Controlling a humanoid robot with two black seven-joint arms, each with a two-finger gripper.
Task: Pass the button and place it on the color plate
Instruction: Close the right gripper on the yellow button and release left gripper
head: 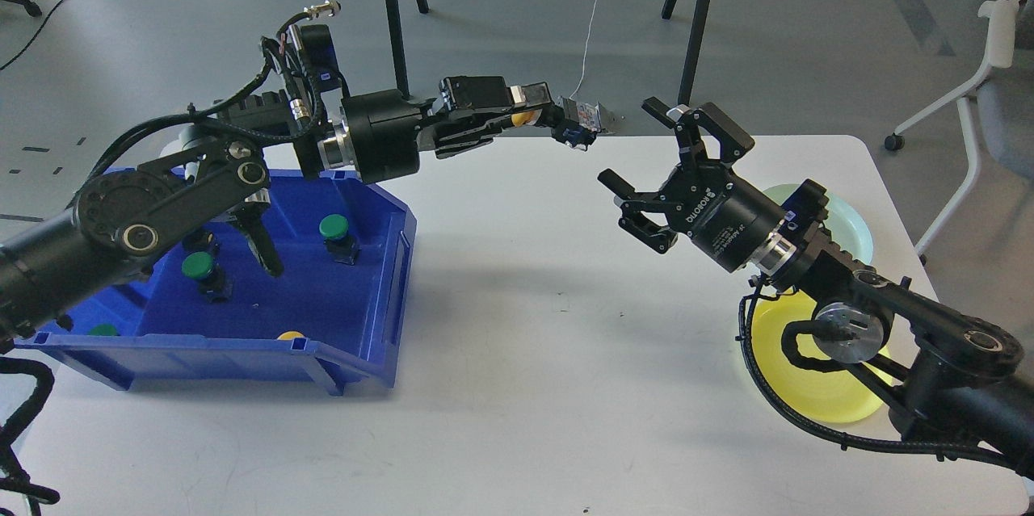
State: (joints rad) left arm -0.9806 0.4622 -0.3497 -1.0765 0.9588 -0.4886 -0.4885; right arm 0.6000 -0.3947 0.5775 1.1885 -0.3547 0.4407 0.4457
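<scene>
Head view: left claw clamps yellow button aloft for handover; right claw gapes empty, facing it; yellow plate waits.

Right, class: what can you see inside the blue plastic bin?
Inside the blue plastic bin two green-capped push buttons stand on black bases. Another green cap and a yellow cap peek above the front wall. The left arm hides the bin's back left part.

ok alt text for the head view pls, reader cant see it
Over a white table, the left tool holds a yellow button out toward the open right tool. A blue bin of buttons sits left; yellow plate and pale green plate right.
</scene>
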